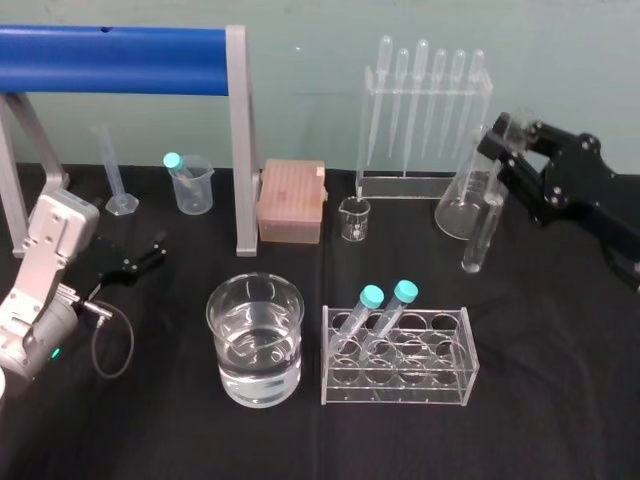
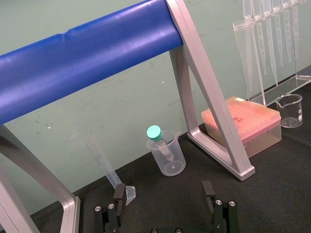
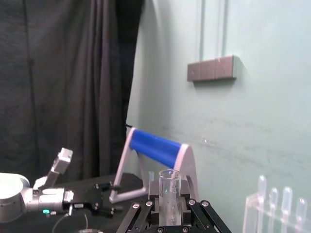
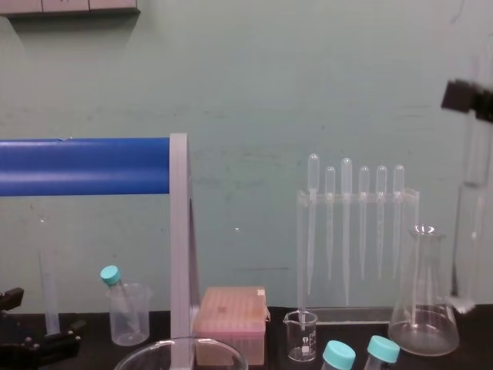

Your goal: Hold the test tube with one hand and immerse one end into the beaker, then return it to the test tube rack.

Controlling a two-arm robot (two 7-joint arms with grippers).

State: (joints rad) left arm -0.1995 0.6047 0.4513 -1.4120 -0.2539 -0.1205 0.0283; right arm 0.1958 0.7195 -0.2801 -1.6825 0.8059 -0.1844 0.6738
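Beaker (image 1: 255,340) and rack (image 1: 398,360) stand near. At far right, the right gripper (image 1: 503,150) clamps the test tube (image 1: 480,235). Only the return apparently remains. Left gripper (image 2: 165,191) is parked, fingers wide.

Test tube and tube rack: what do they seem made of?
The test tube, held by the right gripper at right: likely glass, clear, glossy glints. The tube rack: probably acrylic, clear flat sheets with bright edges. The left gripper rests parked at left.

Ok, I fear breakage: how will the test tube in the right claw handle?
Likely fragile: the test tube is slim clear glass. Probably slippery: the right claw, raised at right, pinches only its smooth upper end. Laid down, it would likely roll, being round. Left claw rests at left.
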